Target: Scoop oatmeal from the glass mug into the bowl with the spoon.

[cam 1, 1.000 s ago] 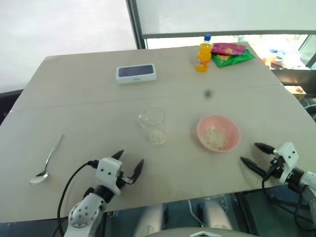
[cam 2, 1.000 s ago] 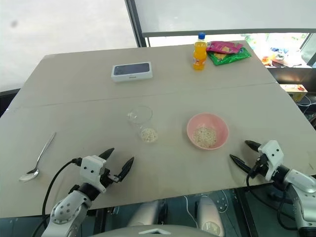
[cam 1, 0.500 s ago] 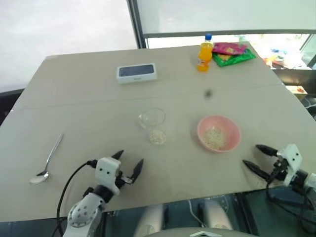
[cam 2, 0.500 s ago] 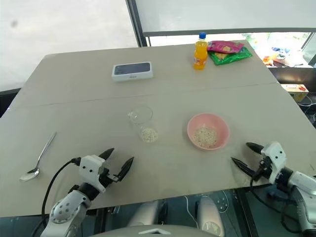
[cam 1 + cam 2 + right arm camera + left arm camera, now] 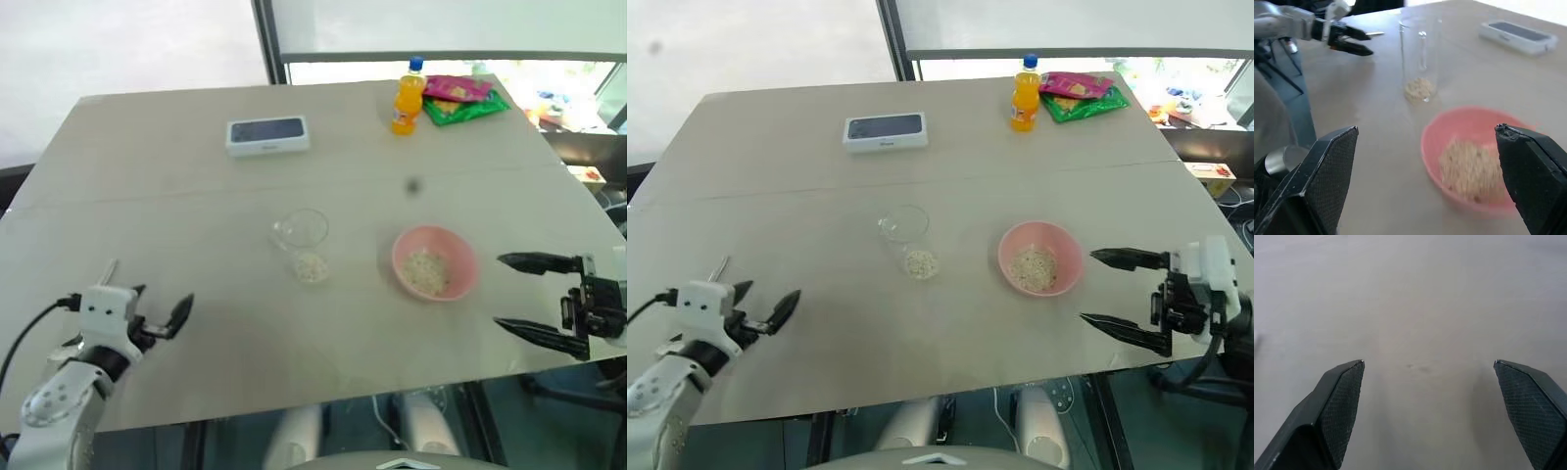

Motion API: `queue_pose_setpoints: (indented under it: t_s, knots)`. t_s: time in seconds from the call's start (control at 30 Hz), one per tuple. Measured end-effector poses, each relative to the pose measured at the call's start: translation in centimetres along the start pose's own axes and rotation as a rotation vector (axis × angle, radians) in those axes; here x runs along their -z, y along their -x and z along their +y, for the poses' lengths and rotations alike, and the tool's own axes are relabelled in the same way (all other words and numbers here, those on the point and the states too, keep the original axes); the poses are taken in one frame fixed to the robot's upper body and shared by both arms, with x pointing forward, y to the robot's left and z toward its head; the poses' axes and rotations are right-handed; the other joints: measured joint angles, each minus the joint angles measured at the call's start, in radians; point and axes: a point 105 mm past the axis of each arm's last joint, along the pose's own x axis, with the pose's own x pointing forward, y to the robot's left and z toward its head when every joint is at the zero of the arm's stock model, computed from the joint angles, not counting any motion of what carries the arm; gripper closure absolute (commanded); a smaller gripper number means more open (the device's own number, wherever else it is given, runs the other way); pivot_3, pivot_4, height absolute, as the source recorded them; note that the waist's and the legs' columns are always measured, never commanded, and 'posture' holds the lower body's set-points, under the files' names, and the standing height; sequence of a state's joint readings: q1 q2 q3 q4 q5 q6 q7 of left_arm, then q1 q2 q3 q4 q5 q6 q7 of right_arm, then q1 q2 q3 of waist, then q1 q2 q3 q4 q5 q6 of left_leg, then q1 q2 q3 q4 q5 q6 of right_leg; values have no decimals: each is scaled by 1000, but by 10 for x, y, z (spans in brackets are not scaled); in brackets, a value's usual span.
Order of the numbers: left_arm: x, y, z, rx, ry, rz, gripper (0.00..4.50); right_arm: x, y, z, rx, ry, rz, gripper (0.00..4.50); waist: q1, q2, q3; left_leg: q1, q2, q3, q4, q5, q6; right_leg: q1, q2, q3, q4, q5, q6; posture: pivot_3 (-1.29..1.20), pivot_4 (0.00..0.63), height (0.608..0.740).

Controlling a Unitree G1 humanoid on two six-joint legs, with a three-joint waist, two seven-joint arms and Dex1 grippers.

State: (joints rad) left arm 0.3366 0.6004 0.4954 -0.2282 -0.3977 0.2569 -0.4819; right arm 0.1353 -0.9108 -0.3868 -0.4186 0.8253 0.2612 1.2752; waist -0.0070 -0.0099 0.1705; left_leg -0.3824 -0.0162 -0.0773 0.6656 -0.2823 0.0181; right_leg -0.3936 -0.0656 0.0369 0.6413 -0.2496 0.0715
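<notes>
The mug stands at the centre of the table, oatmeal in its bottom. The bowl sits just right of it, also holding oats. The left gripper, at lower left, has its fingers apart and covers most of the spoon. The right gripper, beside the bowl, is spread wide and empty.

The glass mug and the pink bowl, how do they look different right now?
The glass mug is clear, tall and narrow; the pink bowl is opaque, shallow and clearly wider. The mug holds only a thin layer of oatmeal at its bottom, while the bowl carries a broader heap of oatmeal across its middle. The mug stands nearer the table's centre, the bowl to the robot's right of it. Both stand upright, apart from each other, untouched.
</notes>
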Motion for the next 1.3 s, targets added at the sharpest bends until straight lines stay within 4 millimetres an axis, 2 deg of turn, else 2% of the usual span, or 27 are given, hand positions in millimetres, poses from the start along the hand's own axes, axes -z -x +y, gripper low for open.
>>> queue_pose_setpoints:
  t_s: [0.13,0.23,0.33,0.43,0.53,0.7,0.83,1.2,1.3]
  knots:
    - [-11,1,18,-43,6,4,116,5,-13,6,-103,5,21,0,1,-1,1,-1,-1,0,0,0,0,-1,-2,0,0,0,0,0,150,740]
    - [-21,4,31,-89,32,-26,116,7,-15,7,-136,12,37,0,2,-2,2,-1,-1,0,0,0,0,-1,-3,-1,0,0,0,0,150,740]
    - [-26,21,52,-167,60,-38,116,10,-12,7,-167,12,58,0,-2,-3,2,-1,-1,0,0,0,-1,-1,-5,0,0,0,0,0,150,740]
    - [-14,39,60,-202,54,22,116,10,-13,5,-184,23,56,0,-7,-3,3,-1,-1,2,-1,0,-1,-2,-5,2,0,0,0,0,150,740]
    - [7,58,65,-210,59,122,116,12,-13,1,-187,23,62,0,-3,-3,3,-1,0,1,-1,0,-1,-2,-5,1,0,0,0,0,150,740]
    - [34,73,79,-180,81,282,116,9,-16,-2,-193,41,53,0,9,-3,3,-1,0,0,-1,0,-1,-2,-4,-1,0,-1,-2,0,150,740]
    - [41,66,86,-157,87,326,116,10,-18,-2,-183,36,40,0,17,-3,3,-1,-1,0,0,0,-1,-2,-5,-1,0,0,-1,0,150,740]
    - [29,25,99,-76,6,324,116,15,-22,6,-146,15,30,0,23,6,-1,0,-1,-1,-1,0,-1,-2,-8,-1,1,0,-1,0,150,740]
    - [29,19,100,-40,0,342,924,14,-23,6,-136,23,31,0,23,10,-3,0,-1,-1,-1,0,-1,-2,-8,-1,1,0,-1,0,150,740]
